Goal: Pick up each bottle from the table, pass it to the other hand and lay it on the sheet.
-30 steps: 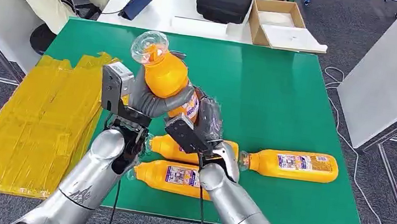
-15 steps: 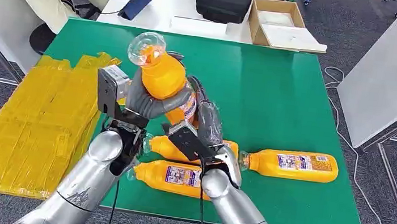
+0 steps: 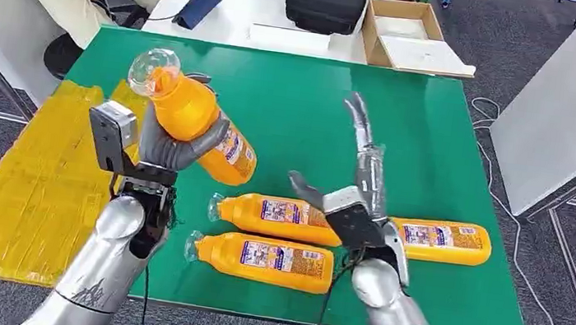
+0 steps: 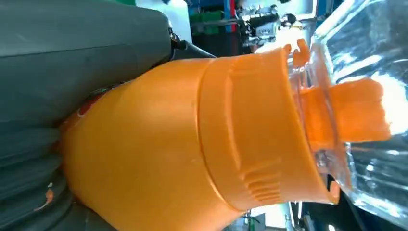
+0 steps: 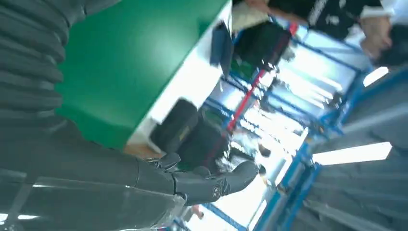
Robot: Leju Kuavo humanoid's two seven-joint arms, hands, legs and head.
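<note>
Head view: an orange bottle (image 3: 198, 122) is gripped aloft by the left hand (image 3: 166, 148), cap tilted toward the yellow sheet (image 3: 24, 188) just beside it; the right hand (image 3: 351, 195) is spread, empty.

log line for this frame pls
stage: handover done | left hand: holds bottle | right hand: open, released | sheet: bare | table: three bottles lying
</note>
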